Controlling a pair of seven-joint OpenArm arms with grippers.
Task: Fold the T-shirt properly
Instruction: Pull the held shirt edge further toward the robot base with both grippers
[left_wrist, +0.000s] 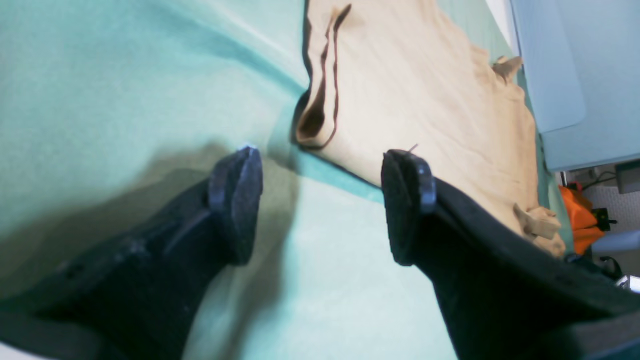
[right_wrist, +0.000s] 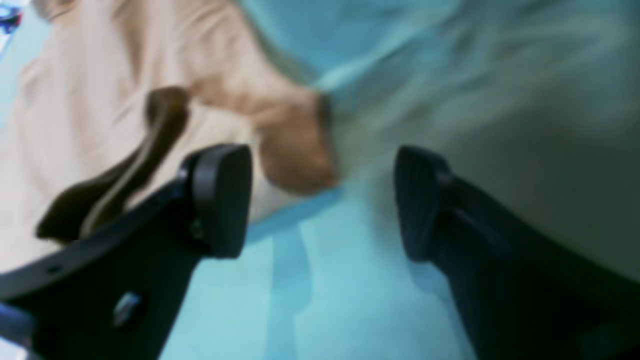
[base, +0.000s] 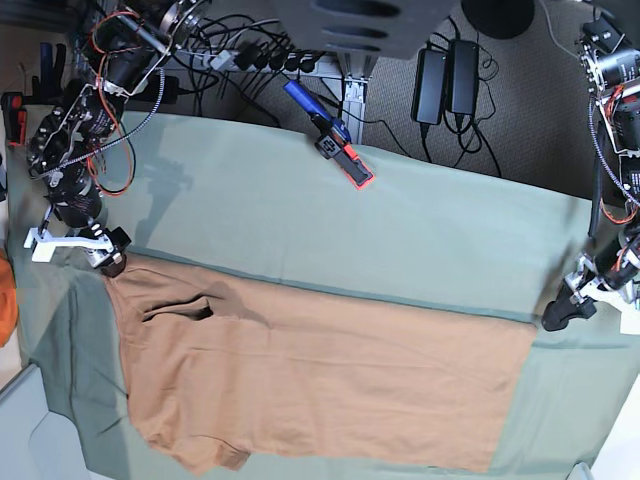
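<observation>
One T-shirt lies spread across the lower half of the base view, on one green cloth that covers the table. The shirt is brown and spread out, with a sleeve opening near its left end and one sleeve pointing to the lower edge of the frame.

There are two grippers. The right gripper is at the left side of the base view, at the upper left corner of the shirt. In its wrist view its two fingers stand wide apart and nothing is between them; the picture is blurred, so I cannot tell if a finger touches the fabric. The left gripper is at the right side, just beside the shirt's right edge. Its two fingers are also spread wide, empty, above the green cloth.

One blue and red tool lies on the cloth at the upper centre. One orange object shows at the right edge of the left wrist view.
</observation>
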